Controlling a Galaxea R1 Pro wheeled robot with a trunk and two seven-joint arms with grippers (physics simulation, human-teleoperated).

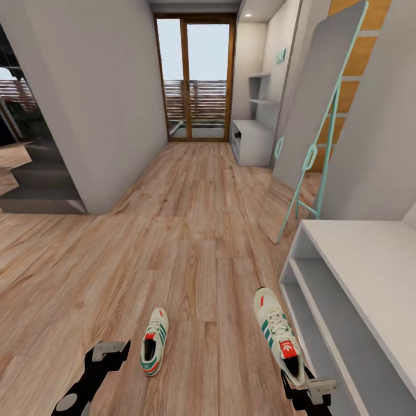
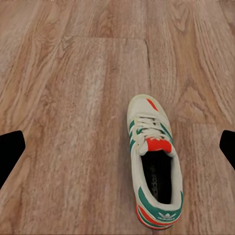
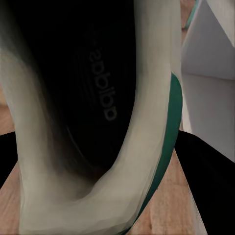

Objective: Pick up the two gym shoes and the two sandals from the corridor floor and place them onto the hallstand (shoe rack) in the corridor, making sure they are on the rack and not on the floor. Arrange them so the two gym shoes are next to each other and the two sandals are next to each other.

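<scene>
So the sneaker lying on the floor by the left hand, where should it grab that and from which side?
Probably the heel collar. That gym shoe lies flat on its sole on the corridor floor, its opening facing up. Coming straight down, the left hand, which is open, could put one finger on each outer side of the heel, much as the right hand seems to hold the other shoe.

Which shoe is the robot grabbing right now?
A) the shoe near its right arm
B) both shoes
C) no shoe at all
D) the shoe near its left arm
A: the right gripper is closed on the heel of the right-hand gym shoe beside the white bench, while the other gym shoe lies untouched on the corridor floor, with the left gripper open next to it.
</scene>
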